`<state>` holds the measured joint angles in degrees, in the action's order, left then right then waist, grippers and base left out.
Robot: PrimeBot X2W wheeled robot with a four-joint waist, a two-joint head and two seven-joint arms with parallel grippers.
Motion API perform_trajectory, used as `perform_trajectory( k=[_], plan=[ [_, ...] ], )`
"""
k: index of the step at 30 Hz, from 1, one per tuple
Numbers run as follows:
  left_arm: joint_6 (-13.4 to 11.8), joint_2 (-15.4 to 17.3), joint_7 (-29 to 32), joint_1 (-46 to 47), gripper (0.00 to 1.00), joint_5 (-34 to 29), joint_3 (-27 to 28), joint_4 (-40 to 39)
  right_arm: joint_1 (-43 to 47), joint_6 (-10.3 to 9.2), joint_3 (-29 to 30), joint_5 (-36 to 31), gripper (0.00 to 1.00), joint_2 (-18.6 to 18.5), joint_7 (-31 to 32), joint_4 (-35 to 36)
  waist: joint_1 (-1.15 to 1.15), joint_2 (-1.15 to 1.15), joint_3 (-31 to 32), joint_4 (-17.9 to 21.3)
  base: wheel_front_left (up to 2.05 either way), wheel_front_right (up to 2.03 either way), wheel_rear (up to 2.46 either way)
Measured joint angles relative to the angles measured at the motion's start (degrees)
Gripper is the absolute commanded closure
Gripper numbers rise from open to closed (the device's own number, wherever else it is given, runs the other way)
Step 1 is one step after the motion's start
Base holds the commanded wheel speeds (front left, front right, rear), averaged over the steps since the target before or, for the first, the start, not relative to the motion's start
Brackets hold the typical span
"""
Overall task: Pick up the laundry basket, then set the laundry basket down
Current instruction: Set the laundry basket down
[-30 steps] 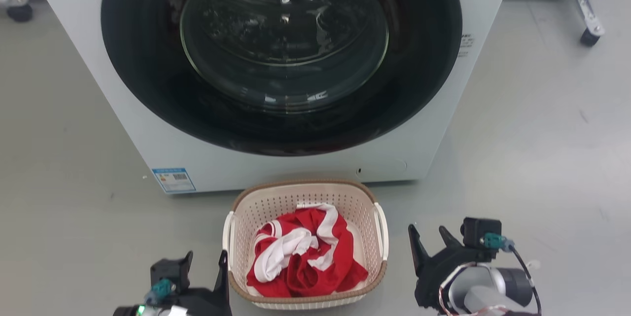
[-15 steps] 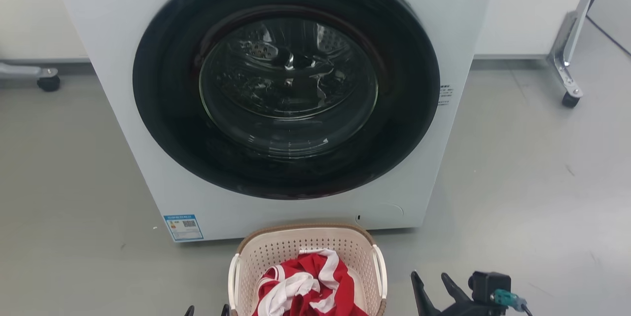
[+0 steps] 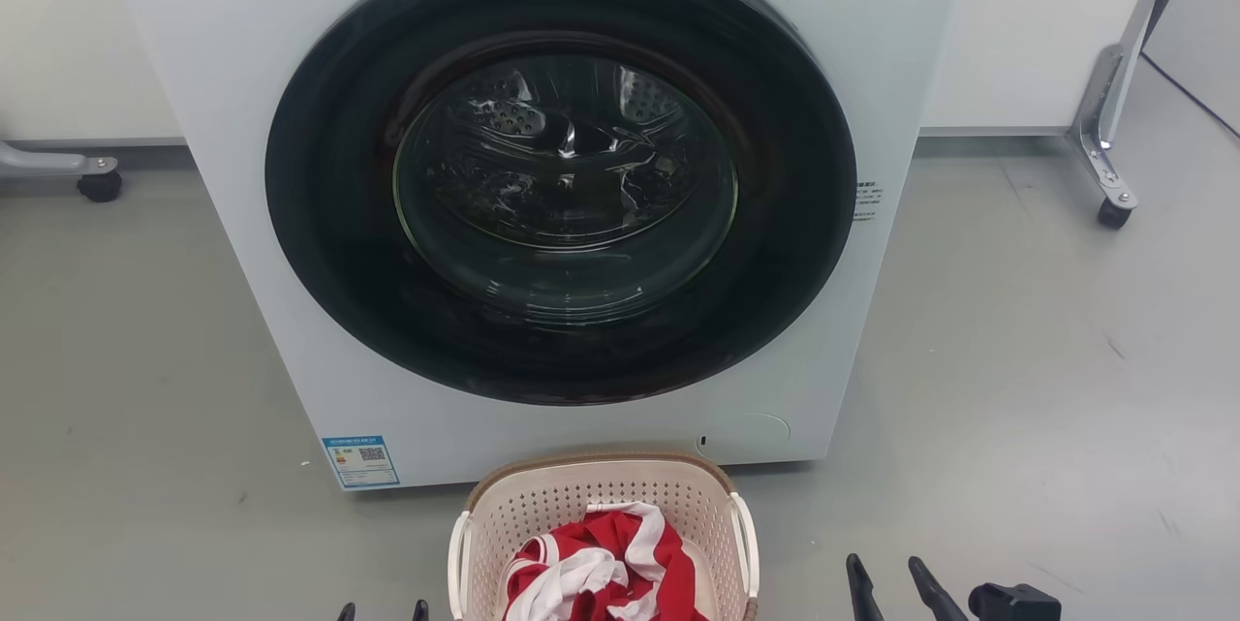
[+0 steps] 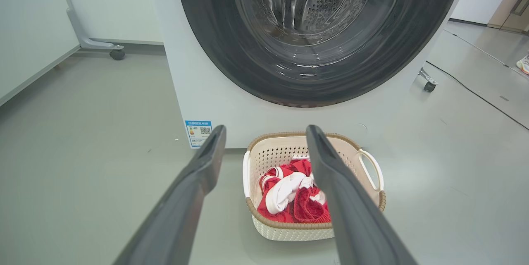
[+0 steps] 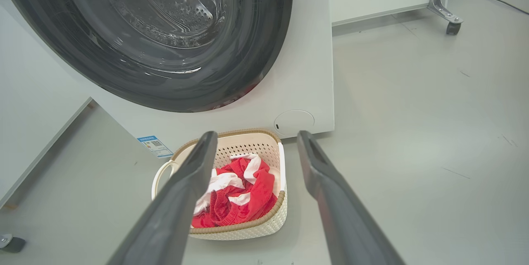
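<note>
Hovering with fingers spread and empty, the left gripper [image 4: 265, 130] and right gripper [image 5: 257, 134] flank the laundry basket [image 4: 295, 234], which sits on the floor [image 3: 1017, 359] just before the washing machine [image 3: 223, 166]. Each should lower squarely onto its white handle [image 4: 376, 169], closing together to lift level.

This looks like a test lab staged for laundry. A white washing machine [image 3: 562, 214] stands ahead of my jaws, with the laundry basket [image 3: 601, 490] at its foot between them. The floor [image 3: 1066, 359] is bare grey, and castor-wheeled metal legs [image 3: 1104, 170] stand off to either side.
</note>
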<state>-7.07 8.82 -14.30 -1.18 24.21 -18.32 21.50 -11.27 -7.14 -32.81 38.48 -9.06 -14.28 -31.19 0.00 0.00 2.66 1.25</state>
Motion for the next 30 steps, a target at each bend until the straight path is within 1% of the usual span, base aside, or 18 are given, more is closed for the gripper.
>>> perform_trajectory(
  k=[6,7,13,23,30],
  plan=[
    [-0.02,-0.19,-0.01,-2.02,0.00,-2.03,1.93,-3.83,4.05,0.00,5.77,-6.27,0.00,0.82,0.00,5.99,0.00,0.00,-0.34,0.11,0.00,0.00,0.00],
    [-0.04,-0.67,0.00,-3.18,0.00,-3.38,3.33,-5.24,6.03,0.00,7.94,-9.10,0.00,1.34,-0.01,8.84,0.00,0.00,-0.52,0.21,0.00,0.00,0.00],
    [-0.05,-1.65,-0.01,-4.44,0.00,-4.81,5.17,-7.58,9.45,0.00,11.46,-14.28,0.00,2.34,-0.01,14.13,0.00,0.00,-0.85,0.46,0.00,0.00,0.00],
    [-0.05,-2.78,-0.01,-5.50,0.00,-7.60,6.81,-10.23,13.18,0.00,14.69,-20.42,0.00,3.91,-0.01,21.06,0.00,0.00,-1.15,0.44,0.00,0.00,0.00],
    [-0.05,-3.45,-0.01,-6.33,0.00,-8.35,7.55,-11.34,14.47,0.00,15.67,-22.25,0.00,4.58,-0.01,23.64,0.00,0.00,-1.27,0.19,0.00,0.00,0.00]
  ],
)
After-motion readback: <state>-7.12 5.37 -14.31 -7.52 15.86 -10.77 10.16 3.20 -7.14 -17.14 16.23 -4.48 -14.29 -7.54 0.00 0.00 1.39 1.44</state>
